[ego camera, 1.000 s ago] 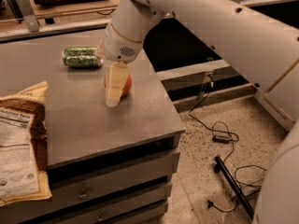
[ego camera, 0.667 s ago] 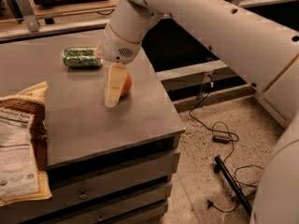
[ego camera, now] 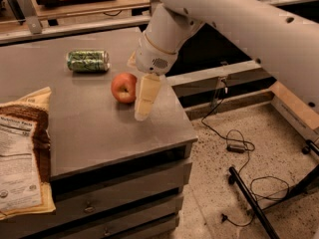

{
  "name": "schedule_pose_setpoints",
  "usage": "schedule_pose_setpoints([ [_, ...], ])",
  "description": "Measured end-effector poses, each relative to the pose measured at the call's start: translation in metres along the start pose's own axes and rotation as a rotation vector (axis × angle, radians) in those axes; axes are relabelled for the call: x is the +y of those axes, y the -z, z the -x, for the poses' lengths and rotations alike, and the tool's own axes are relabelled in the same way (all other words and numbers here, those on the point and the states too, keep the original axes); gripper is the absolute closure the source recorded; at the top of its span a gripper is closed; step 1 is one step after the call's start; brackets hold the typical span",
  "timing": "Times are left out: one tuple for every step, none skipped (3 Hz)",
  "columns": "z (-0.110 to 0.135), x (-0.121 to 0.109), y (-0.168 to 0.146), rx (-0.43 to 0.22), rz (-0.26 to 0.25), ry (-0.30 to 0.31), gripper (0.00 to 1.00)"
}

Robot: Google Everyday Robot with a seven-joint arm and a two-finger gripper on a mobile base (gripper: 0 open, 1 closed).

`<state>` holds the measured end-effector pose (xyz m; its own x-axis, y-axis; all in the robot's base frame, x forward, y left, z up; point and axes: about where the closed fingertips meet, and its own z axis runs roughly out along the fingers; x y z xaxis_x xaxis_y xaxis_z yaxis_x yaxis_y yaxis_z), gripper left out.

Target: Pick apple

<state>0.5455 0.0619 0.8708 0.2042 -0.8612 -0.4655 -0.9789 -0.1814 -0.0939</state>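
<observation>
The apple (ego camera: 124, 87) is small, round and red with yellow-orange patches. It rests on the grey table top (ego camera: 94, 128), right of the middle. My gripper (ego camera: 143, 103) hangs down from the white arm (ego camera: 164, 34) and sits just to the right of the apple, close against its side, with its tip near the table surface. It does not hold the apple. A green patterned drink can (ego camera: 88, 60) lies on its side behind and to the left of the apple.
A brown and cream snack bag (ego camera: 22, 153) lies at the table's front left. The table's right edge (ego camera: 182, 118) is close to the gripper. Drawers sit under the top. Black cables and a stand leg (ego camera: 249, 198) lie on the speckled floor at the right.
My gripper has moved right and slightly toward the front, from covering the apple's left side to standing at its right. The apple now shows almost whole. The can has not moved.
</observation>
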Motion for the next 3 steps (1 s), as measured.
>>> schedule_pose_setpoints([
  [-0.0006, -0.0238, -0.012, 0.011, 0.007, -0.028, 0.0],
  [-0.0003, -0.0237, -0.0127, 0.011, 0.008, -0.027, 0.04],
  [0.0003, -0.0235, -0.0146, 0.011, 0.011, -0.026, 0.34],
])
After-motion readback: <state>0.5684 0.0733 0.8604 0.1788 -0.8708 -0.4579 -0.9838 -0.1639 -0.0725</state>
